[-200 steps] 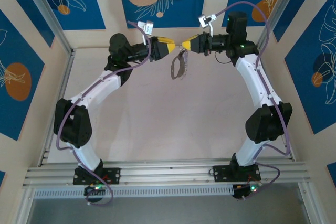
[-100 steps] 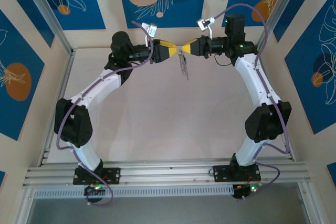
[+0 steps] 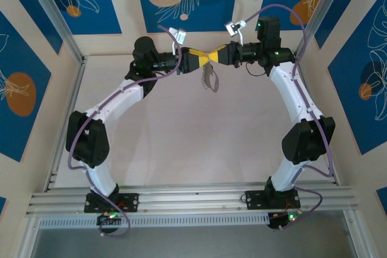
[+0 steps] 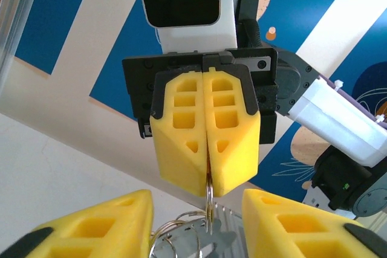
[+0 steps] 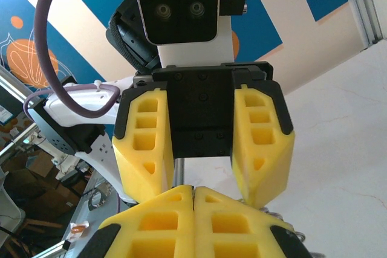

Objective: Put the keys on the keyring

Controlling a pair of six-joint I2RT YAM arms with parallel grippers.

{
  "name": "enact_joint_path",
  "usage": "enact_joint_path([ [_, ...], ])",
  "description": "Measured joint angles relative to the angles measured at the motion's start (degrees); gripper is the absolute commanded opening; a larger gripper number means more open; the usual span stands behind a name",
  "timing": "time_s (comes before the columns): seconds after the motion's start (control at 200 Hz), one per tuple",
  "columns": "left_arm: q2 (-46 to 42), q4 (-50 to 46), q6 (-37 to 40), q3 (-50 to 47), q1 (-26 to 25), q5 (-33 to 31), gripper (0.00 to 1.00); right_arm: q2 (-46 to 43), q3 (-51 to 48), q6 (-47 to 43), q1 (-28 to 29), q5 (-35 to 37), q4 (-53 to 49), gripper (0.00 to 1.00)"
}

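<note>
My right gripper (image 3: 213, 55) is raised at the back of the table and shut on a thin metal ring of the keyring (image 3: 210, 78), whose grey loop hangs below it. In the left wrist view the right gripper (image 4: 208, 189) pinches that ring (image 4: 208, 206); more rings and a flat silvery piece (image 4: 199, 247) that looks like a key dangle under it. My left gripper (image 3: 205, 58) faces it tip to tip, open, its yellow fingers (image 4: 97, 228) on either side of the ring. The right wrist view has the left gripper (image 5: 205, 180) open right behind my shut right gripper (image 5: 193, 191).
Both arms arch up from their bases at the near rail (image 3: 193, 200). An aluminium frame post (image 3: 57, 19) stands back left and another (image 3: 323, 4) back right. The pale tabletop (image 3: 193, 137) lies between the arms.
The left gripper has moved right until its tips meet the right gripper's, and its jaws have narrowed. The hanging keyring has swung and turned under the right gripper.
</note>
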Motion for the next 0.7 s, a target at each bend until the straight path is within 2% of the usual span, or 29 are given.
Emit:
enact_joint_path([
  [0.21,0.07,0.07,0.09,0.52,-0.11,0.39,0.18,0.0,-0.11,0.26,0.0,-0.02,1.18,0.0],
  [0.34,0.09,0.11,0.02,0.52,-0.13,0.5,0.23,0.0,-0.55,0.94,0.0,0.02,1.99,0.0],
  [0.445,0.09,0.13,0.02,0.52,-0.31,0.68,0.23,0.0,-1.01,1.57,0.0,0.02,2.82,0.0],
  [0.505,0.09,0.09,0.0,0.52,-0.35,0.68,0.18,0.0,-1.22,2.01,0.0,-0.02,3.06,0.0],
  [0.595,0.11,0.04,0.22,0.52,-0.33,0.66,0.01,-0.04,-1.51,2.64,0.07,-0.17,4.0,0.0],
  [0.7,0.11,0.04,0.52,0.52,-0.28,0.63,0.0,-0.35,-1.95,3.26,0.04,-0.22,5.22,0.0],
])
